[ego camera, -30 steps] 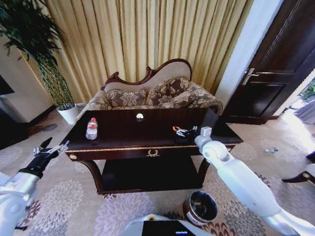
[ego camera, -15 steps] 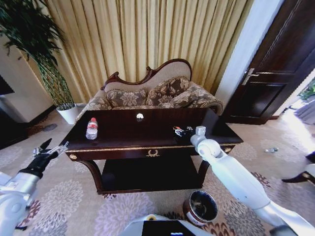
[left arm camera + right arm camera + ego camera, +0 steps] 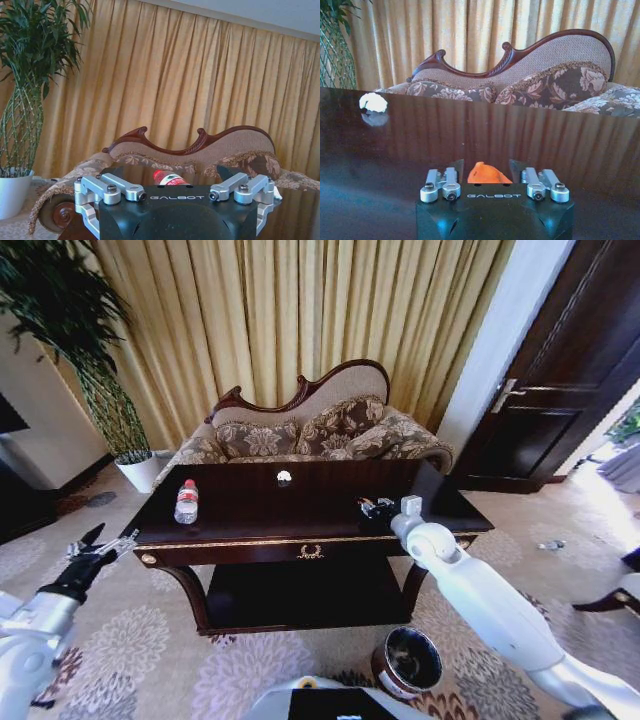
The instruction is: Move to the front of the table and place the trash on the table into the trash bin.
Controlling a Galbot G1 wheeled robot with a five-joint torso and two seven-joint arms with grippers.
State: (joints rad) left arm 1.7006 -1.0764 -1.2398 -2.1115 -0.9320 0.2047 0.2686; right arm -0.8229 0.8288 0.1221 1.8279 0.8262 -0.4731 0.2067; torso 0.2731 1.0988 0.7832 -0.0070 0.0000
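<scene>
1. I have the robot parked facing the worktop (image 3: 250,502), with the sofa (image 3: 310,435) behind it.
2. My right gripper (image 3: 372,508) sits low over the worktop's right front area. In the right wrist view its fingers stand a little apart with an orange scrap (image 3: 487,173) between them; I cannot tell whether they touch it.
3. My left gripper (image 3: 100,545) hovers off the worktop's left end, near the corner, fingers spread and holding nothing.
4. The bottle (image 3: 186,502) lies on its side on the worktop's left part; the left wrist view shows its red cap just past the gripper body.
5. A white scrap (image 3: 284,477) lies near the worktop's back edge, about mid-width.
6. The trash bin (image 3: 408,662) stands on the carpet (image 3: 150,640) in front of the worktop's right leg.
</scene>
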